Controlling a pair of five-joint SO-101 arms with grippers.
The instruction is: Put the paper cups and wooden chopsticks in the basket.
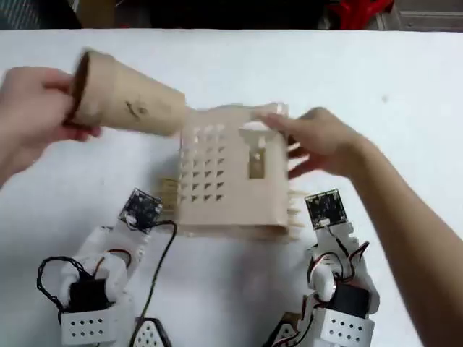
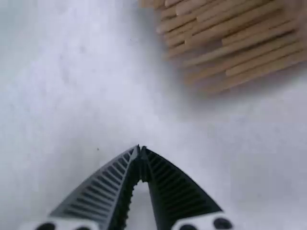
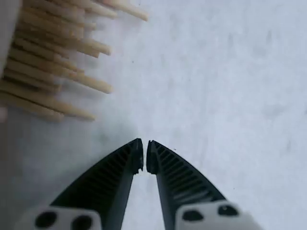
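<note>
A person's hand [image 1: 29, 108] holds a brown paper cup [image 1: 130, 97] on its side above the table at the left. The person's other hand [image 1: 322, 141] grips the beige perforated basket [image 1: 228, 173], which stands tipped over a pile of wooden chopsticks [image 1: 295, 210]. Chopstick ends [image 2: 230, 43] lie on the white table ahead of my left gripper [image 2: 140, 149], which is shut and holds nothing. More chopstick ends [image 3: 53, 62] lie ahead of my right gripper [image 3: 145, 143], also shut with nothing in it. Both arms sit at the near edge, the left arm [image 1: 108, 267] and the right arm [image 1: 336, 275].
The white table [image 1: 405, 79] stretches bare to the far right. The person's forearm [image 1: 412, 238] crosses over the right side, close beside my right arm. Black cables [image 1: 155, 282] trail between the arm bases.
</note>
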